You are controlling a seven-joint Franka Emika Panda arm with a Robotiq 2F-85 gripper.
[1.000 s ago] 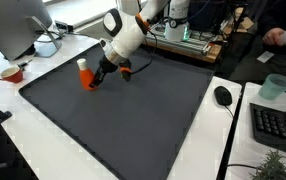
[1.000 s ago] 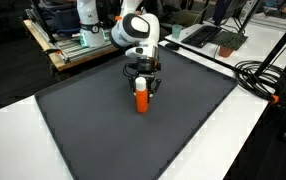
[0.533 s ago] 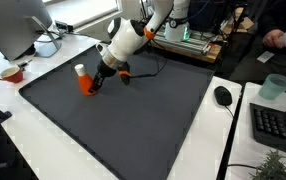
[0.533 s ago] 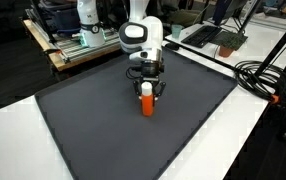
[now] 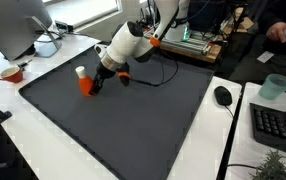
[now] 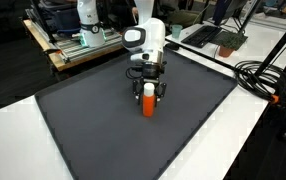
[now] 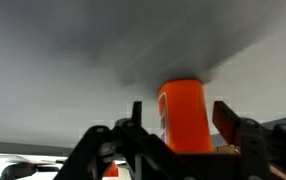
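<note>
An orange bottle with a white cap [image 5: 84, 82] stands upright on the dark grey mat [image 5: 133, 130], in its far half; it also shows in the other exterior view as the bottle [image 6: 148, 101]. My gripper [image 6: 149, 97] reaches down around it. In the wrist view the bottle [image 7: 183, 115] sits between the two fingers of the gripper [image 7: 180, 108], with a visible gap on each side. The jaws are open and do not press on the bottle.
Around the mat [image 6: 93, 130] lies a white table. An orange mug [image 5: 11, 72] and a monitor [image 5: 13, 25] stand on one side, and a mouse [image 5: 223, 95], keyboard [image 5: 278, 125] and cup [image 5: 274, 87] on the other. Black cables [image 6: 263, 75] lie beside the mat.
The gripper carried the bottle a short way across the mat and set it down. Its jaws, shut on the bottle before, now stand apart from it.
</note>
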